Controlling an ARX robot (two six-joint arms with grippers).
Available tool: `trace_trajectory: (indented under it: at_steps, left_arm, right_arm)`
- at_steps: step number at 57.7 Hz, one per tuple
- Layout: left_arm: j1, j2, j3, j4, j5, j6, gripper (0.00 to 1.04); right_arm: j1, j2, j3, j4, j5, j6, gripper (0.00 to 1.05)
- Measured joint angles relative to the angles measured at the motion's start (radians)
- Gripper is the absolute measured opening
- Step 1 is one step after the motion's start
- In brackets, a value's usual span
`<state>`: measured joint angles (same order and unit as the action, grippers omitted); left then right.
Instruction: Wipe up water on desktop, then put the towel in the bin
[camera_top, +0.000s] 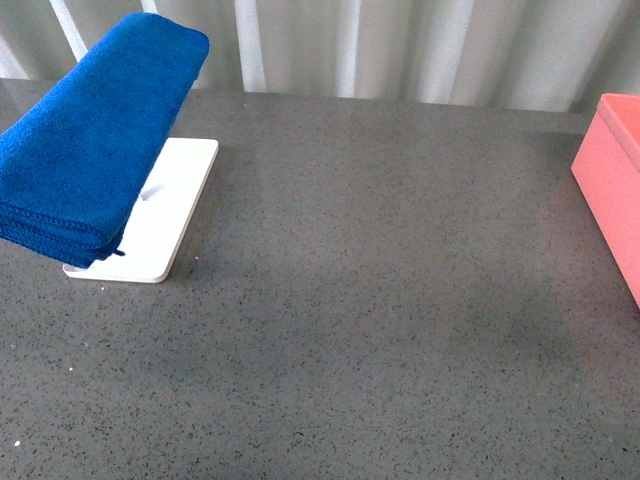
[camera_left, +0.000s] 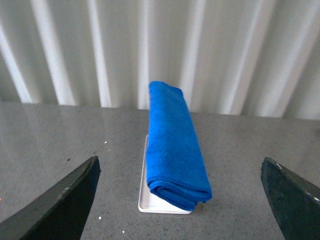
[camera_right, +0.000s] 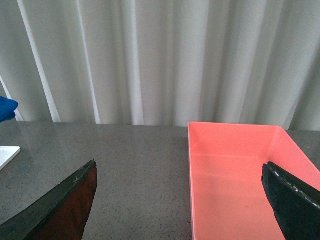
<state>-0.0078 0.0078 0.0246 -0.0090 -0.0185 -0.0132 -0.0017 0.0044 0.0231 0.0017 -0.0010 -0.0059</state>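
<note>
One blue towel (camera_top: 95, 140) on white tray (camera_top: 180, 195), pink bin (camera_top: 612, 170) well apart

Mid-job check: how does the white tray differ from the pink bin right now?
The white tray is flat and shallow; the pink bin has tall straight walls. The tray is loaded, with the folded blue towel resting on it and overhanging; the bin's visible inside holds nothing. The tray sits at the left of the desktop in the front view, the bin at its right edge. Both are rectangular and rest on the desktop.
</note>
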Motion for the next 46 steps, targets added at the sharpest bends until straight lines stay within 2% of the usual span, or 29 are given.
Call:
trace_trajectory:
  at_steps: [6,9,11,15,21,26,28,31,35,46]
  left_arm:
    - [-0.066,0.092,0.051,-0.167,-0.209,-0.194,0.98]
    - [-0.096,0.123,0.051,-0.149,-0.278,-0.250,0.98]
    - [-0.103,0.144,0.054,-0.117,-0.283,-0.279,0.98]
    - [-0.091,0.223,0.085,-0.011,-0.238,-0.306,0.98]
    - [-0.016,0.454,0.184,0.167,-0.116,-0.347,0.98]
    - [-0.002,0.678,0.300,0.246,0.050,-0.328,0.98]
    - [-0.009,0.784,0.359,0.276,0.150,-0.286,0.98]
    - [-0.026,0.909,0.420,0.323,0.229,-0.215,0.98]
    - [-0.053,1.040,0.497,0.333,0.260,-0.146,0.98]
    - [-0.097,1.464,0.864,0.199,0.178,0.056,0.98]
  right_arm:
    - [0.000,0.000,0.000,0.000,0.000,0.000,0.98]
    - [0.000,0.000,0.000,0.000,0.000,0.000,0.98]
    - [0.000,0.000,0.000,0.000,0.000,0.000,0.98]
    - [0.000,0.000,0.000,0.000,0.000,0.000,0.98]
    - [0.000,0.000,0.000,0.000,0.000,0.000,0.98]
    - [0.000,0.000,0.000,0.000,0.000,0.000,0.98]
    - [0.000,0.000,0.000,0.000,0.000,0.000,0.98]
    - [0.000,0.000,0.000,0.000,0.000,0.000,0.98]
    - [0.000,0.000,0.000,0.000,-0.001,0.000,0.98]
    - [0.000,0.000,0.000,0.000,0.000,0.000,0.98]
